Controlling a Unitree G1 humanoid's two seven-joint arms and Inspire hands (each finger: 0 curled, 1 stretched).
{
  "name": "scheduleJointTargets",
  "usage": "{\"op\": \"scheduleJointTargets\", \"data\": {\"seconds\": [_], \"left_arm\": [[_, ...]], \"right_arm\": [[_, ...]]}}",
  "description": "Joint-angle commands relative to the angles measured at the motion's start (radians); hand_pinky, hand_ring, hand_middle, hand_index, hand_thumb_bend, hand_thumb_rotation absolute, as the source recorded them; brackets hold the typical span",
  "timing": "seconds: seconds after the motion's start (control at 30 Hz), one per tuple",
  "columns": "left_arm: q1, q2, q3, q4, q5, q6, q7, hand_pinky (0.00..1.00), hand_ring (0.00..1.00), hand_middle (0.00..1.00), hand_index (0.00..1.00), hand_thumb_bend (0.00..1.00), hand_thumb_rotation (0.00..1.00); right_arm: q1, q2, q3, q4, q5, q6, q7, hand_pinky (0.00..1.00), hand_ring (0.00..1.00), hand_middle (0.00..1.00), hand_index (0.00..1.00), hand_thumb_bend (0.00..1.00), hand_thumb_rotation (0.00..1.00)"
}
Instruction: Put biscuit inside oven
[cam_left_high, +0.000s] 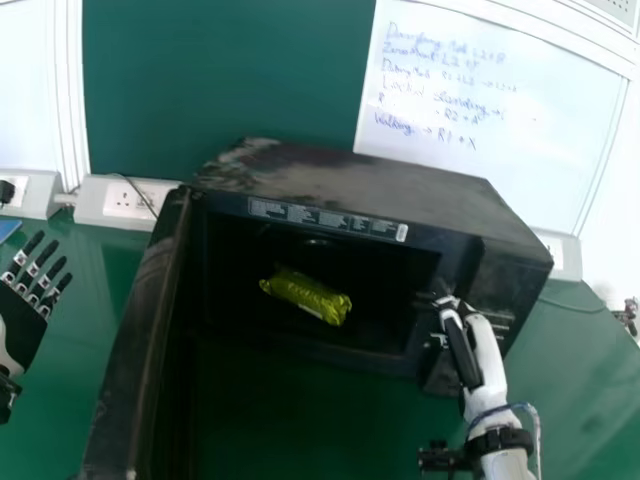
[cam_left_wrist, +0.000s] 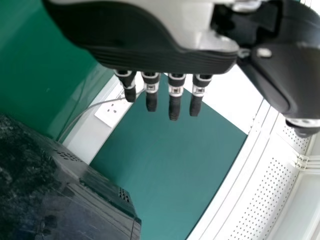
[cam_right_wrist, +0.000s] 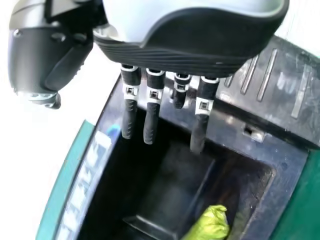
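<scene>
The right hand (cam_left_high: 466, 352) was open, its fingers (cam_right_wrist: 151, 125) straight and pointing into the mouth of the oven (cam_left_high: 350, 185), at the side by the ribbed panel (cam_right_wrist: 300, 85); the biscuit (cam_left_high: 305, 295), in a shiny yellow-green wrapper, lay inside the oven, apart from those fingers, slanting across the cavity with one end nearer the panel side; the door (cam_left_high: 135, 340) stood wide open, swung out on the robot's left and reaching towards the robot; a line of labels (cam_left_high: 325, 218) ran along the frame above the opening; the left hand (cam_left_high: 20, 325) was open too, its fingers straight and a little spread, well apart from the biscuit, on the far side of the door from it; the oven sat on a green table (cam_left_high: 575, 375); beyond it were a green board (cam_left_high: 230, 80), a whiteboard (cam_left_high: 540, 130) with handwriting, and sockets (cam_left_high: 128, 200) low along the wall, with a thin cable (cam_left_high: 140, 192) by them
</scene>
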Motion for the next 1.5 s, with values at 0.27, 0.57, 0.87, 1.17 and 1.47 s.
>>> {"op": "scheduleJointTargets", "data": {"seconds": [0.27, 0.57, 0.87, 1.17, 1.47], "left_arm": [[-0.001, 0.008, -0.023, -0.016, -0.002, 0.017, -0.012, 1.00, 1.00, 0.95, 0.98, 0.40, 0.28], [0.012, 0.003, -0.089, -0.033, 0.013, 0.022, -0.078, 1.00, 0.96, 0.90, 0.93, 0.30, 0.28], [0.004, -0.037, -0.151, -0.042, 0.021, 0.023, -0.063, 1.00, 0.90, 0.85, 0.89, 0.39, 0.25], [0.029, -0.034, -0.211, -0.097, 0.083, 0.025, -0.084, 0.96, 0.86, 0.81, 0.83, 0.44, 0.27], [0.039, -0.035, -0.245, -0.140, 0.102, 0.036, -0.065, 0.93, 0.81, 0.79, 0.81, 0.42, 0.24]], "right_arm": [[0.044, 0.019, -0.113, 0.006, 0.126, -0.103, -0.048, 0.54, 0.65, 0.66, 0.66, 0.68, 0.29], [0.031, 0.056, -0.156, 0.089, 0.193, -0.210, -0.123, 0.66, 0.67, 0.67, 0.64, 0.72, 0.38], [0.024, 0.074, -0.162, 0.135, 0.213, -0.271, -0.197, 0.64, 0.67, 0.67, 0.65, 0.69, 0.44], [0.018, 0.084, -0.161, 0.157, 0.231, -0.301, -0.227, 0.62, 0.65, 0.65, 0.64, 0.71, 0.43], [0.013, 0.083, -0.174, 0.179, 0.278, -0.329, -0.240, 0.62, 0.65, 0.66, 0.63, 0.73, 0.44]]}}
